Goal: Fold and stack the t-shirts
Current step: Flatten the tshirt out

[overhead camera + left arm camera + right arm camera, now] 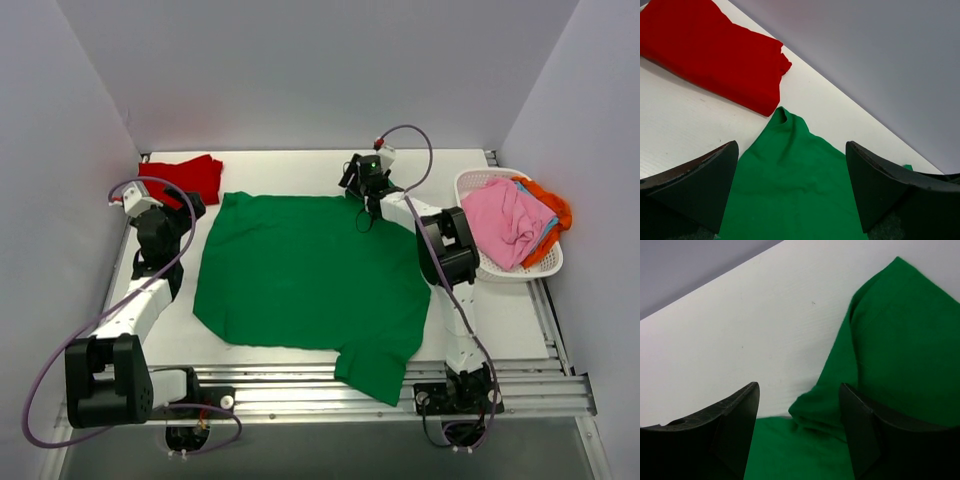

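Down at the near edge sit the two arm bases [300, 400], and just beyond them, from the overhead view, the green t-shirt [305, 275] lies spread flat across the middle of the table [490, 310], one flap spilling onto the near rails. The red t-shirt [185, 177] lies folded at the far-left corner. On the right, the white basket [470, 185] holds the pink t-shirt [505, 220] with an orange t-shirt [555, 210] under it. The left gripper [192, 205] hovers at the green tee's far-left corner and the right gripper [366, 212] at its far-right corner.

Over to the left wrist: the left gripper [790, 147] stands wide apart, holding nothing. The green tee's [790, 200] corner rises to a small puckered peak between the fingers and just ahead of them. That peak sits right against the red tee [715, 55]; I can't tell whether they touch.

Now the right wrist: the right gripper [799, 387] is parted too, with nothing clamped. A rumpled fold of the green tee [900, 340] sits between the fingers, towards the right one, with bare table [740, 325] to the left.

My read is that this is light, limp cloth that will sag and drag. Pinch each far corner, where the fabric already bunches up, and take only the green on the left.
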Robot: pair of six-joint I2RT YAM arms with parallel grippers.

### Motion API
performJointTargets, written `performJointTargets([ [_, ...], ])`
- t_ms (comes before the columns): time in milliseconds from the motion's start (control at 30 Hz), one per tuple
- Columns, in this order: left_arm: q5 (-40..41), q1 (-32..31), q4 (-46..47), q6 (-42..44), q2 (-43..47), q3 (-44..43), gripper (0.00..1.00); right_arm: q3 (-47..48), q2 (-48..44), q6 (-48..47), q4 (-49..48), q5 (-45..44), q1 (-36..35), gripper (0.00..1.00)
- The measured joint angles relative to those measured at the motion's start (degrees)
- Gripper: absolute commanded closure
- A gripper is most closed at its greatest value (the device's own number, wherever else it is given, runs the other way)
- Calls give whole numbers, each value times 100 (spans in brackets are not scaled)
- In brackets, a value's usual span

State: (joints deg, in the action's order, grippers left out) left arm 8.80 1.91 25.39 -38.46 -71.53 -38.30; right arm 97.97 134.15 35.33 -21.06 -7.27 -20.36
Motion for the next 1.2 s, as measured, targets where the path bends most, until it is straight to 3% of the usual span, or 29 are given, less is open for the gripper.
performJointTargets([
  [267,-4,-24,81,-2,0,94,2,-1169,-1364,-81,-223,-457,-42,38],
  [433,-7,-50,98,-2,7,103,2,-1357,-1805,-70,-297,-553,-44,38],
  [1200,-46,-50,144,-4,48,133,2,-1095,-643,243,-234,-330,-107,39],
])
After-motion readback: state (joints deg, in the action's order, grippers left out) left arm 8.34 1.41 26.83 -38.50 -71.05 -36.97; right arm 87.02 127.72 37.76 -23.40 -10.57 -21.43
